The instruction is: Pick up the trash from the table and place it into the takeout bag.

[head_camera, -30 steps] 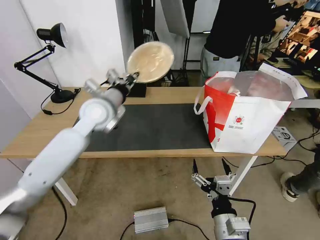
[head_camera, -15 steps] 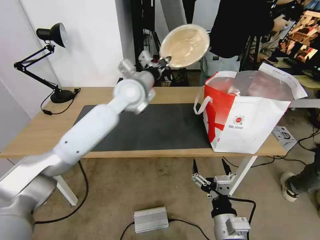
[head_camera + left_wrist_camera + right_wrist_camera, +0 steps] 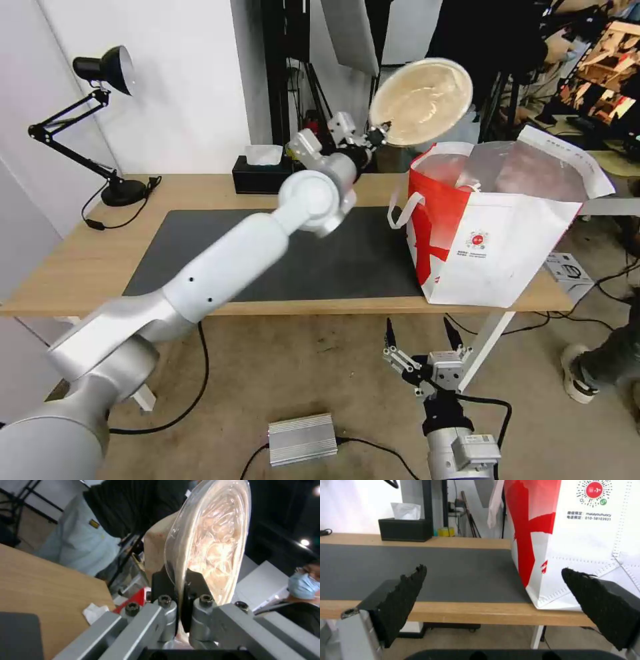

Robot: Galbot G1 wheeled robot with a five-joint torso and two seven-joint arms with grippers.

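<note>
Above the far edge of the table (image 3: 80, 267), beside the mouth of the takeout bag (image 3: 493, 247): holding beige shallow bowl (image 3: 421, 92) aloft in left gripper (image 3: 375, 132), tilted nearly on edge, hollow side facing the head camera. Pinching the rim only, black fingers (image 3: 163, 583) closed tight on either side of the thin wall (left wrist view: no gap between pads and rim). Probably gripping by the rim because the bowl is too wide to span; probably keeping it high so it passes over the bag's standing edge and white handle. Reaching the left arm long and diagonal across the dark mat (image 3: 320, 253), elbow raised, wrist cocked up toward the bag. Holding right gripper (image 3: 421, 340) just above table height, in front of the table's front edge, pointing forward, jaws spread wide and empty. Bowl not yet over the foil opening, judging by the head view
</note>
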